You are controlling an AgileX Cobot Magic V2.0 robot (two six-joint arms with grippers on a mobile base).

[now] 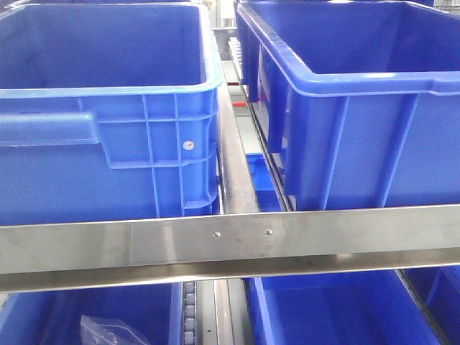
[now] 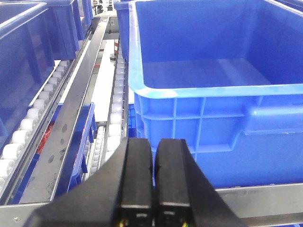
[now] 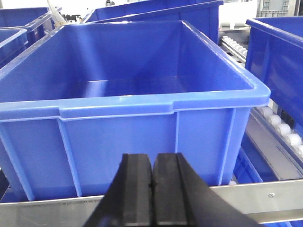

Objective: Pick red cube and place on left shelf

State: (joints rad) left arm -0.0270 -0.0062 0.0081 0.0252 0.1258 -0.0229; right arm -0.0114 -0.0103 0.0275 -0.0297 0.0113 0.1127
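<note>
- in the front view, a big blue bin (image 1: pixel 108 136) sits at the left end of the upper shelf, behind the steel front rail (image 1: pixel 230 244) that runs across the whole view.
- a steel divider (image 1: pixel 233 151) runs back between that bin and a second blue bin (image 1: pixel 359 136) at the right end of the shelf; both bins look bare inside as far as the view reaches.
- below the rail, more blue bins show on the lower level; the one at the lower left corner holds a clear plastic bag (image 1: pixel 108 330).
- the red cube cannot be found in any view, so its place cannot be told.
- in the left wrist view, the left gripper (image 2: pixel 154 177) has its 2 black fingers (image 2: pixel 137 175) pressed nearly together with nothing between them, in front of a blue bin (image 2: pixel 213 113); white rollers (image 2: pixel 28 118) line the track at the left edge.
- in the right wrist view, the right gripper (image 3: pixel 152 189) is likewise closed on nothing, facing the front wall of a blue bin (image 3: pixel 128 132) above the steel rail (image 3: pixel 265 196).
</note>
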